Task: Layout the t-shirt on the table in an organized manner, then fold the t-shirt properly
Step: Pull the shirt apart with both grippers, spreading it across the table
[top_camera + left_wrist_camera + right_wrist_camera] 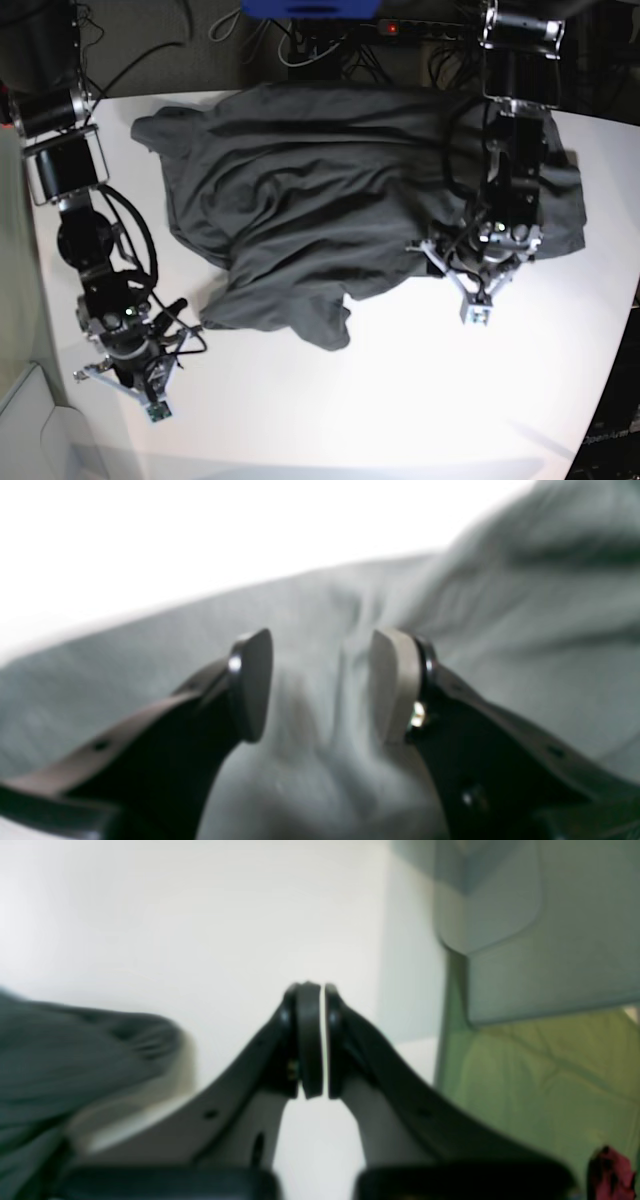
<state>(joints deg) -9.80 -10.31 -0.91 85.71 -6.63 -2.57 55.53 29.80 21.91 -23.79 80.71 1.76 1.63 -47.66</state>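
Observation:
The dark grey t-shirt (300, 200) lies crumpled across the far half of the white table (420, 400), one sleeve bunched at its front edge. My left gripper (487, 262) hangs over the shirt's right side. In the left wrist view the left gripper (321, 640) is open, its pads (250, 685) hovering above the t-shirt (320, 730) without pinching it. My right gripper (130, 355) is at the table's left front, off the cloth. The right wrist view shows the right gripper (320, 990) shut on nothing above bare table (200, 915), with the t-shirt (60, 1065) to its left.
Cables, a power strip (420, 28) and a blue object (310, 8) sit behind the table's far edge. Past the table's edge in the right wrist view are a green surface (540, 1075), a grey panel (550, 940) and a small red thing (610, 1170).

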